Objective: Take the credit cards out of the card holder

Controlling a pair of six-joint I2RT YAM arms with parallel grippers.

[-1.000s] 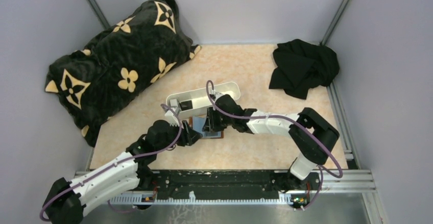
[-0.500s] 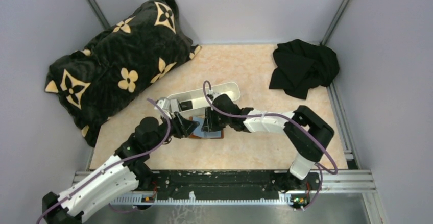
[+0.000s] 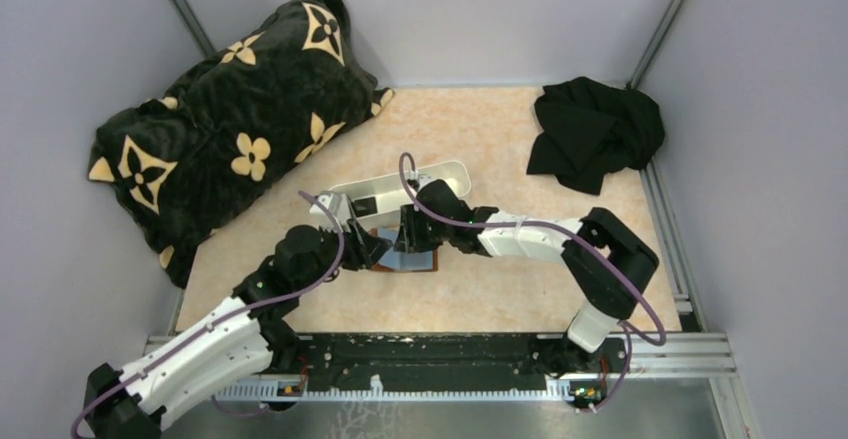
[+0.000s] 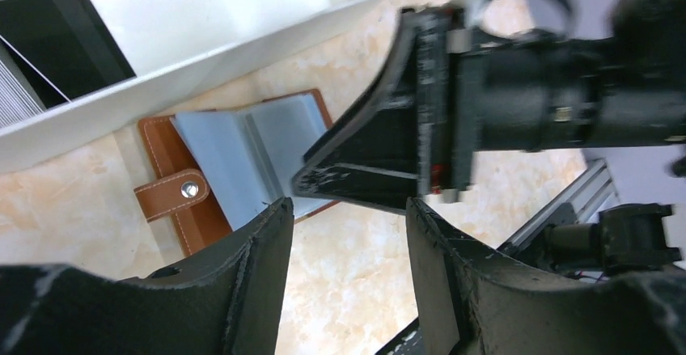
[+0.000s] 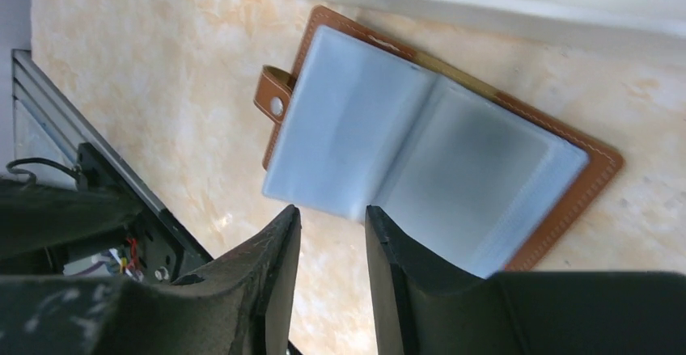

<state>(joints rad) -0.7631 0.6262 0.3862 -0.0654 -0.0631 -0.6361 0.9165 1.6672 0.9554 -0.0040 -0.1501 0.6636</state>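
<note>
The card holder (image 5: pixel 421 149) lies open on the table, brown leather outside with a snap strap (image 4: pixel 174 195) and blue-grey pockets inside (image 4: pixel 243 157). It sits just in front of the white tray (image 3: pixel 445 174). A dark flat credit card (image 4: pixel 61 44) lies in the tray's end, with a grey one beside it. My right gripper (image 5: pixel 332 209) is open by a narrow gap, its tips at the near edge of the pocket pages, with nothing between them. My left gripper (image 4: pixel 348 205) hovers open at the holder's other side, facing the right gripper (image 4: pixel 364 169). Whether any pocket holds a card, I cannot tell.
A black-and-gold patterned pillow (image 3: pixel 230 129) fills the back left. A black cloth (image 3: pixel 595 134) lies crumpled at the back right. Grey walls close in three sides, and a metal rail (image 3: pixel 450 354) runs along the near edge.
The right gripper's jaws have opened a little over the card holder. My left arm has shifted slightly toward the tray. The card holder has stayed where it was.
</note>
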